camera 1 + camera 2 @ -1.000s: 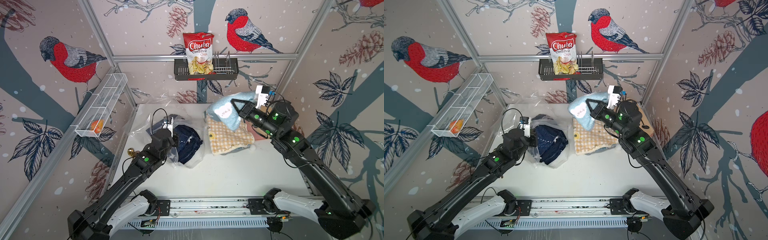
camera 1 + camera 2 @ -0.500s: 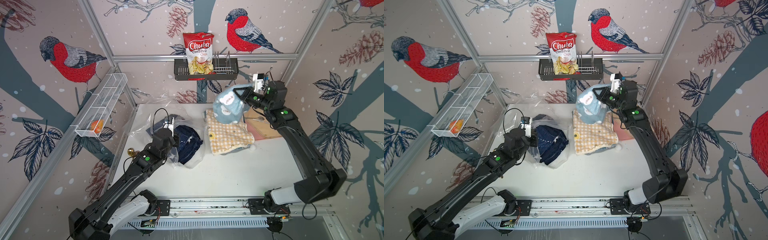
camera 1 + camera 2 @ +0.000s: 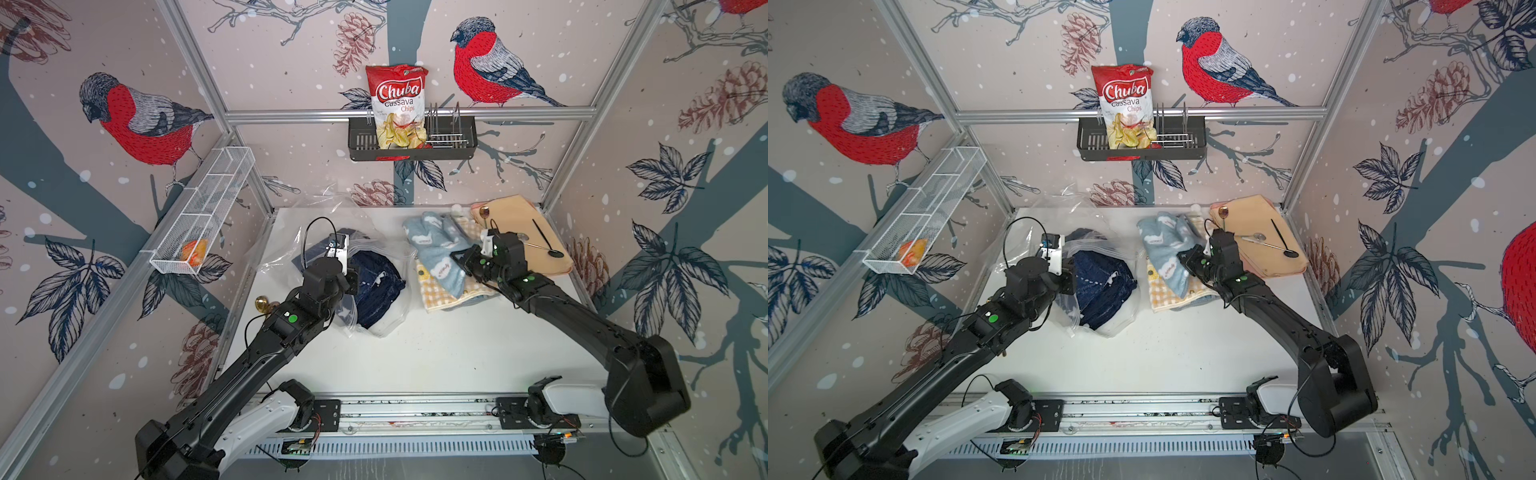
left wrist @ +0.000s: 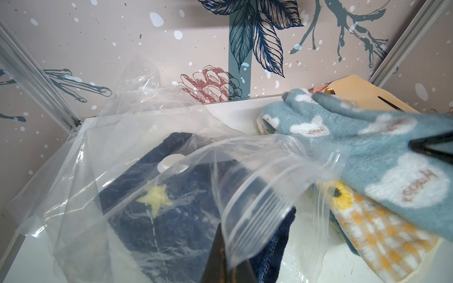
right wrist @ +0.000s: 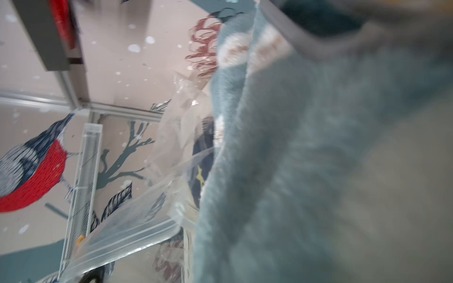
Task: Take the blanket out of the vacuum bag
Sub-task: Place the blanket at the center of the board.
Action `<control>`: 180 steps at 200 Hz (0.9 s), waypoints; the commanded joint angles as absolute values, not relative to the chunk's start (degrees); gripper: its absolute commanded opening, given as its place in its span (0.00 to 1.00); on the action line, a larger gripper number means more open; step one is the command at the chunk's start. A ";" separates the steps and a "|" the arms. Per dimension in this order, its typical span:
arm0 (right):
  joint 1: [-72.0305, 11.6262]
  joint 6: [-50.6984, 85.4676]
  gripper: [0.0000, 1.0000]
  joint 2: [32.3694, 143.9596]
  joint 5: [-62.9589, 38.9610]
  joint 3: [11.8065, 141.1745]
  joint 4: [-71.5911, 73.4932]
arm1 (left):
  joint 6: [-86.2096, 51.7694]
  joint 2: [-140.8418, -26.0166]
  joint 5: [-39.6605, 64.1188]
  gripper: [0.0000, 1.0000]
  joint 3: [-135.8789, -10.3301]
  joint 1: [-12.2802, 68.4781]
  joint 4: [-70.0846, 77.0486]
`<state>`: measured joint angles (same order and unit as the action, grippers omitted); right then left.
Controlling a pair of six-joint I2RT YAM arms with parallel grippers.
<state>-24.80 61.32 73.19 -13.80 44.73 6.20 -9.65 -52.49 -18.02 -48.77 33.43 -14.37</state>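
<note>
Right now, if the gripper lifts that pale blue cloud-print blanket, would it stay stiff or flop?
Probably floppy: the cloud-print blanket drapes in soft folds over the yellow checked cloth. Its fluffy fleece pile suggests it is light for its size and unlikely to slip from the right gripper pinching it. Loose ends would likely trail.

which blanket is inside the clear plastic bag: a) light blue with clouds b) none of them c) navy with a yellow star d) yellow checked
c: the navy blanket lies under the plastic of the vacuum bag, while the light blue blanket and the yellow checked blanket lie outside it.
</note>
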 commanded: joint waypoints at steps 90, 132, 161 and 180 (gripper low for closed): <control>-28.34 66.11 0.18 68.86 2.04 45.16 5.72 | -10.46 -51.33 -16.00 0.00 -49.48 33.31 -12.56; -29.90 68.11 0.56 58.55 1.74 35.08 -0.29 | -10.69 -51.08 -16.28 0.00 -49.50 33.31 -12.70; -29.36 64.18 0.72 51.04 0.67 34.37 -13.13 | -10.71 -51.02 -16.38 0.00 -49.50 33.30 -12.74; -29.38 61.95 0.75 44.64 2.66 34.41 -21.24 | -10.68 -51.05 -16.61 0.00 -49.53 33.28 -12.70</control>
<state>-29.52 65.82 50.50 1.13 34.46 -8.45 -10.57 -51.18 -16.53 -49.08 33.41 -14.39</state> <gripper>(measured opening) 0.742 0.048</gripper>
